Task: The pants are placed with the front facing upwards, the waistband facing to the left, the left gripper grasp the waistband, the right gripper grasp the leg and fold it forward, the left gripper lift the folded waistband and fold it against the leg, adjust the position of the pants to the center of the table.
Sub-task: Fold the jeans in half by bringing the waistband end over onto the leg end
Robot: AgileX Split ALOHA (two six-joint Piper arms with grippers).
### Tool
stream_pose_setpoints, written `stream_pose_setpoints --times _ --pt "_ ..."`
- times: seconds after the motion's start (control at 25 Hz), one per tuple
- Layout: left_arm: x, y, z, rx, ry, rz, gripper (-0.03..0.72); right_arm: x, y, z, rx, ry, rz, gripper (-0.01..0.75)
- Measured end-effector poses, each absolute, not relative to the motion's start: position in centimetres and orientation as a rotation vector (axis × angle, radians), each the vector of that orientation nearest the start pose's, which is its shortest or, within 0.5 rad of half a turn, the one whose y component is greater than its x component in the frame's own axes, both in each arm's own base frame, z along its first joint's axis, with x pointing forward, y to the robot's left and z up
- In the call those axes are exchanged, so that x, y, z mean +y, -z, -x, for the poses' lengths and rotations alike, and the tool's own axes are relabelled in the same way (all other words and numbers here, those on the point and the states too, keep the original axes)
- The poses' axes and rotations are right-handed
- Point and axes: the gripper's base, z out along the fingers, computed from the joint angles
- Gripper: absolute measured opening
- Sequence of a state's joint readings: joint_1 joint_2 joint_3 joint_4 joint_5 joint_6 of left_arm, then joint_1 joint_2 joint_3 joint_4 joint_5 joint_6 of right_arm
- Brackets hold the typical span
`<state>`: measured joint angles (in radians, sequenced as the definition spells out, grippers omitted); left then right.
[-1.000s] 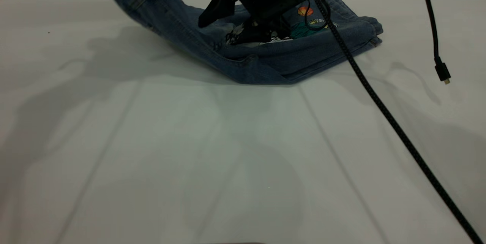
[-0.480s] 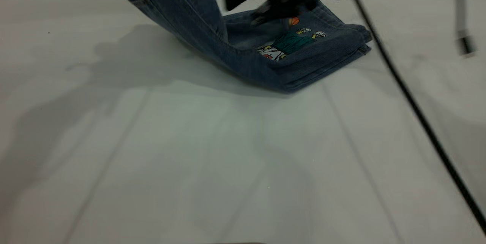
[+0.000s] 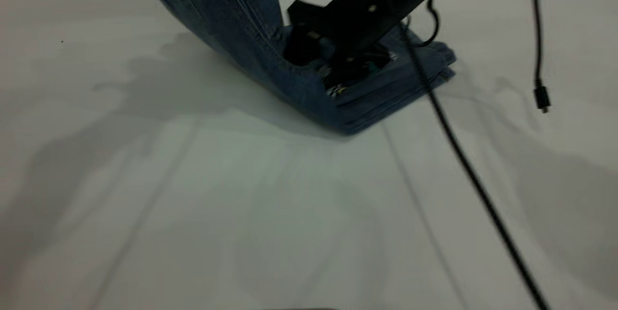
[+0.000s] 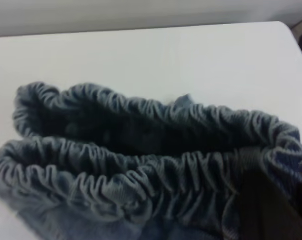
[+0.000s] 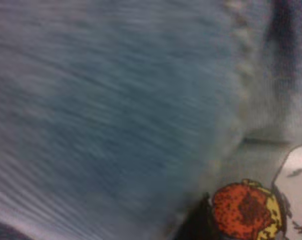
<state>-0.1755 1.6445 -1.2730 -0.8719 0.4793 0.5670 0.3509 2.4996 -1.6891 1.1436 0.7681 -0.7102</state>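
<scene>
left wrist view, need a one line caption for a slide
Gathered elastic waistband of the denim pants, held open above the white table.

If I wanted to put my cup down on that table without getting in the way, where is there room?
The whole near half of the table in front of the jeans lies bare, as does the left side beside the lifted denim. A black cable slants across the near right. The far middle is crowded: the right gripper presses on the folded jeans, and a loose plug dangles at the right.

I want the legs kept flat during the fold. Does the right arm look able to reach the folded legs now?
Probably yes: the right gripper is already low over the folded legs, with only its own cable nearby.
</scene>
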Motion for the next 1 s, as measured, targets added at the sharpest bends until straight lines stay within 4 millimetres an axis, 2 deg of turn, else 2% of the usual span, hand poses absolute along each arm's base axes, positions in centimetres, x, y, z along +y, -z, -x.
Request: stream_pose_setpoints --times 0.08,0.2,0.48,0.6,0.72,0.88,1.0 --pt "-10.5 -30.3 -36.3 2.197 0.641 -0.151 0.057 21.9 -5.8 -43.5 2.680 -1.122 0.322 0.425" --pt "-11.5 -30.2 -36.2 2.197 0.649 -0.175 0.057 19.9 -8.5 -44.8 2.614 -1.102 0.284 0.425" --pt "-13.7 -29.4 -36.0 2.204 0.667 -0.222 0.056 11.9 -15.6 -47.6 2.441 -1.015 0.123 0.425" --pt "-15.5 -27.6 -36.4 2.226 0.664 -0.241 0.056 9.4 -18.3 -47.9 2.378 -0.982 0.084 0.425" --pt "-17.6 -25.1 -36.8 2.268 0.661 -0.262 0.056 8.0 -20.3 -47.9 2.335 -0.963 0.071 0.425" --pt "-20.4 -21.3 -37.6 2.341 0.665 -0.312 0.056 7.2 -21.2 -47.8 2.324 -0.940 0.081 0.425" --pt "-22.4 -19.2 -38.5 2.365 0.668 -0.346 0.056 6.8 -21.4 -47.6 2.334 -0.901 0.115 0.425"
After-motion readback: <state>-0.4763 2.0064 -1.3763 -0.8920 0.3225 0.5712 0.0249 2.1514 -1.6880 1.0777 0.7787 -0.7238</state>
